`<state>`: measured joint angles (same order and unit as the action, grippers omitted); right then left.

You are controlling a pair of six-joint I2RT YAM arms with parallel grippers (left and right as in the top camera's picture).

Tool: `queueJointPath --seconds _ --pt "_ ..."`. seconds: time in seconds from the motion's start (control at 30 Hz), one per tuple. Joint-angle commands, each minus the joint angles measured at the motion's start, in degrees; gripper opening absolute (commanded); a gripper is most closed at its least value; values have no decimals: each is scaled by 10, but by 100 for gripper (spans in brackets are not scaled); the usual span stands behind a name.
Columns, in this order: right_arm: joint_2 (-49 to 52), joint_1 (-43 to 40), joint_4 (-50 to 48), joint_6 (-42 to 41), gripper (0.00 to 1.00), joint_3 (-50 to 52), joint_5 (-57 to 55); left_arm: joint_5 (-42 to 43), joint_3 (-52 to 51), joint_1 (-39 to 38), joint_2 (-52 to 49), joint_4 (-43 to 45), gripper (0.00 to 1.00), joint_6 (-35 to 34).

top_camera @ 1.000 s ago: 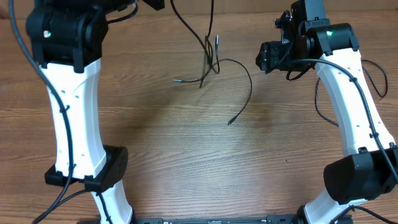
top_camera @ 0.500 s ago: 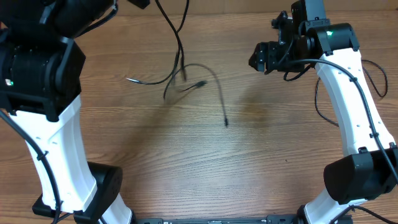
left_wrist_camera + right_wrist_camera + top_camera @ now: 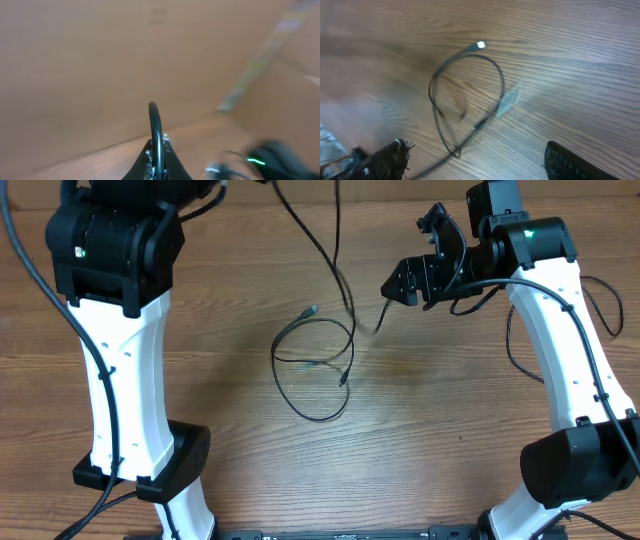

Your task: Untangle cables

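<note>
Thin black cables hang in strands (image 3: 337, 240) from the top edge of the overhead view, and a loop of them (image 3: 278, 370) lies on the wooden table with a small plug end (image 3: 313, 311). My left gripper (image 3: 156, 146) is out of the overhead view; its wrist view, blurred, shows it shut on a black cable (image 3: 155, 122) and raised high. My right gripper (image 3: 412, 258) is open wide, just right of the hanging strands and above the loop. In its wrist view the loop (image 3: 501, 85) lies between and beyond its fingers (image 3: 385, 161), untouched.
The white left arm (image 3: 120, 370) stands at the left and the white right arm (image 3: 565, 350) at the right, each with thicker black cables of its own. Bare wooden table (image 3: 450, 430) lies all round the loop.
The cable bundle has swung left and back, and a loop has now dropped onto the table. My right gripper has opened wider and moved left toward the strands.
</note>
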<state>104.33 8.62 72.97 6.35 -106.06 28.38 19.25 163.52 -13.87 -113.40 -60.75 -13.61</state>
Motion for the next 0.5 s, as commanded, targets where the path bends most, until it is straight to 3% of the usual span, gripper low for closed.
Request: queueJointPath --seconds 0.0,0.23,0.47 --pt "0 0 0 -6 85 -1 -58 -233 5 0 5 -31 4 -19" --pt "0 0 11 -7 86 -1 -84 -406 5 0 3 -137 4 -62" --pt "0 0 59 -5 92 -1 -82 -363 -16 0 2 -264 4 -61"
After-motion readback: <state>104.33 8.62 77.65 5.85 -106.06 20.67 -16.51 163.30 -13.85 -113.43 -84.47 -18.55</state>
